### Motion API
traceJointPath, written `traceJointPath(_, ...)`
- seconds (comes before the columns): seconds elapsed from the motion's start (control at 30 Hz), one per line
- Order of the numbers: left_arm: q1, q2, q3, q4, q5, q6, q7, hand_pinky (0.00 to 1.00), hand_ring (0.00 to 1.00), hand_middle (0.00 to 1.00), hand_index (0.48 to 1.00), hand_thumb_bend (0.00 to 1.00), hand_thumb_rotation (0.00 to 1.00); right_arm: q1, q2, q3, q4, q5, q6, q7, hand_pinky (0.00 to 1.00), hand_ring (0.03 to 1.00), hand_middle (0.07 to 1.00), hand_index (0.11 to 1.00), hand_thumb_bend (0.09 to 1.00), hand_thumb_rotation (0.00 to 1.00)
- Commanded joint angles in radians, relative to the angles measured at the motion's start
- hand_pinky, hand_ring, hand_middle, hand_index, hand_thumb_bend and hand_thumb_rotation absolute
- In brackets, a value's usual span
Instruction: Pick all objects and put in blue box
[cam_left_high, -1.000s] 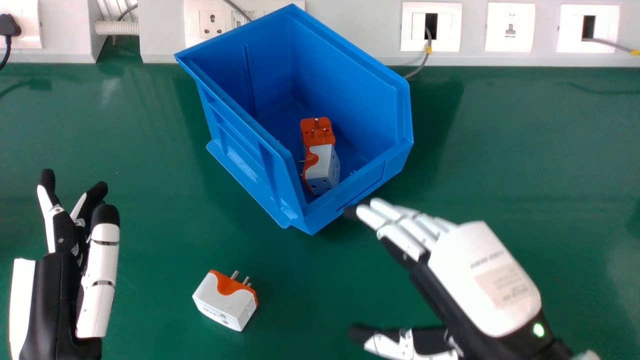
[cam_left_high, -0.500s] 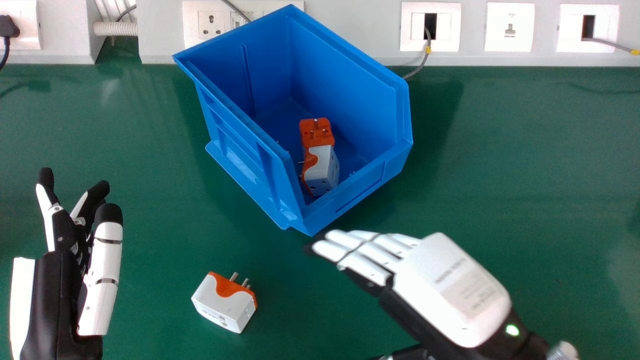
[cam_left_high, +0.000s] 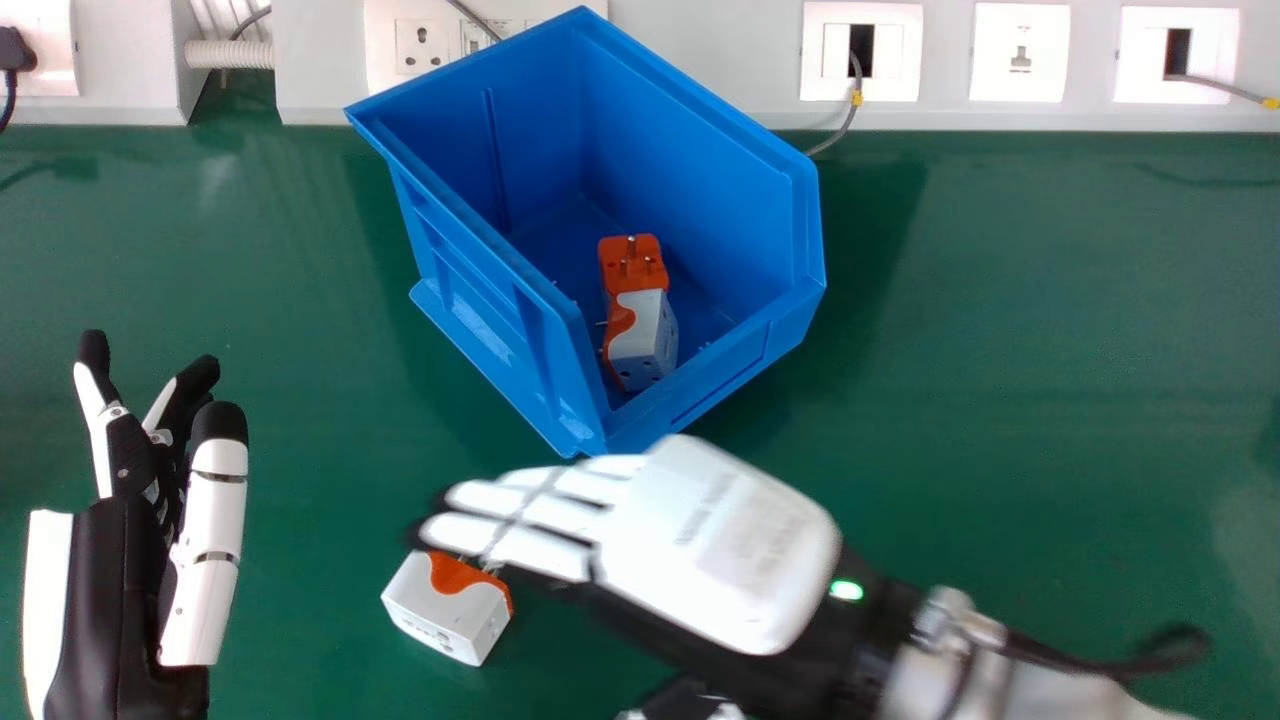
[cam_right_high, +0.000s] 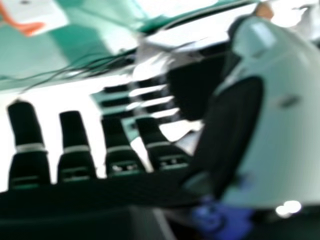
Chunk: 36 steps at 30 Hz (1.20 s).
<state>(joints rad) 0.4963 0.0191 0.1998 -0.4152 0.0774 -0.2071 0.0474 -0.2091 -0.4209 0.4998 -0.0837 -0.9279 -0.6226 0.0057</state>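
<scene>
My right hand (cam_left_high: 715, 540) is over the table in front of the blue box (cam_left_high: 700, 385), its straight fingers pointing left and partly covering the pins of a white and orange plug adapter (cam_left_high: 445, 608). The adapter lies on the green table. In the right hand view, the fingers of my right hand (cam_right_high: 75, 145) are extended, and part of the white and orange adapter (cam_right_high: 42, 15) shows. Inside the box are a white and orange adapter (cam_left_high: 645, 340) and an orange piece with pins (cam_left_high: 633, 262). My left hand (cam_left_high: 120, 580) is open at the left, holding nothing.
A pale wall panel with sockets (cam_left_high: 860, 52) runs along the table's back edge. A grey cable (cam_left_high: 850, 120) hangs behind the box's right side. Bare green table (cam_left_high: 1050, 350) lies to the right of the box.
My right hand has moved left and toward the adapter on the table, from beside the box's front corner. The left hand has barely shifted; the box and adapters stay in place.
</scene>
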Motion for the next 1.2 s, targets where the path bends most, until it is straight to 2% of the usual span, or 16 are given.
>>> traceJointPath(0.0,0.004,0.002,0.002,-0.022,0.002,-0.007,0.004,0.89,0.92,0.91,0.903,0.37,0.88,-0.089,0.03,0.023,0.021,-0.023,-0.016,-0.001,0.59,0.817,0.894,0.895,0.418,0.49)
traceJointPath(0.07,0.007,0.0,0.003,-0.026,-0.003,-0.004,0.002,0.9,0.92,0.91,0.905,0.35,0.88,-0.156,0.058,0.046,0.063,-0.04,-0.024,0.0,0.59,0.815,0.89,0.892,0.416,0.52)
traceJointPath(0.1,0.008,0.001,0.003,-0.027,-0.001,-0.006,0.002,0.9,0.92,0.91,0.906,0.36,0.88,-0.189,0.071,0.057,0.086,-0.048,-0.03,-0.006,0.59,0.814,0.888,0.884,0.435,0.52)
traceJointPath(0.17,0.014,0.003,0.003,-0.033,0.01,-0.005,0.002,0.9,0.92,0.91,0.907,0.36,0.9,-0.244,0.094,0.075,0.123,-0.059,-0.035,-0.01,0.58,0.804,0.877,0.862,0.481,0.5)
traceJointPath(0.2,0.017,0.003,0.003,-0.036,0.021,-0.005,0.007,0.9,0.92,0.92,0.909,0.36,0.91,-0.266,0.104,0.082,0.139,-0.065,-0.036,-0.014,0.58,0.803,0.877,0.857,0.498,0.51)
traceJointPath(0.33,0.025,0.003,0.005,-0.045,0.031,-0.001,0.008,0.9,0.92,0.92,0.911,0.36,0.95,-0.341,0.136,0.116,0.194,-0.091,-0.022,-0.001,0.58,0.785,0.856,0.846,0.54,0.49)
traceJointPath(0.53,0.03,-0.004,0.011,-0.051,0.014,0.006,0.006,0.89,0.92,0.92,0.915,0.37,0.97,-0.44,0.172,0.168,0.325,-0.127,-0.016,-0.012,0.6,0.792,0.848,0.835,0.548,0.47)
traceJointPath(0.73,0.036,-0.002,0.013,-0.057,0.003,0.012,0.001,0.89,0.93,0.93,0.918,0.38,0.96,-0.504,0.183,0.208,0.407,-0.156,-0.007,-0.008,0.63,0.805,0.856,0.833,0.558,0.45)
traceJointPath(0.8,0.035,-0.001,0.014,-0.056,-0.001,0.011,0.0,0.89,0.93,0.93,0.919,0.37,0.97,-0.528,0.19,0.223,0.441,-0.156,-0.008,0.002,0.64,0.808,0.858,0.826,0.556,0.42)
traceJointPath(0.97,0.034,0.0,0.013,-0.054,-0.004,0.005,-0.002,0.89,0.92,0.92,0.917,0.38,0.95,-0.576,0.195,0.261,0.483,-0.195,0.002,-0.003,0.64,0.803,0.854,0.822,0.594,0.39)
traceJointPath(1.07,0.035,-0.004,0.01,-0.06,-0.004,0.012,0.0,0.89,0.92,0.92,0.915,0.37,0.96,-0.597,0.192,0.277,0.492,-0.216,0.011,0.001,0.65,0.812,0.865,0.841,0.598,0.43)
traceJointPath(1.17,0.036,-0.007,0.01,-0.06,-0.006,0.012,0.001,0.9,0.93,0.92,0.917,0.36,0.96,-0.604,0.188,0.279,0.506,-0.201,0.009,0.017,0.66,0.813,0.864,0.84,0.609,0.41)
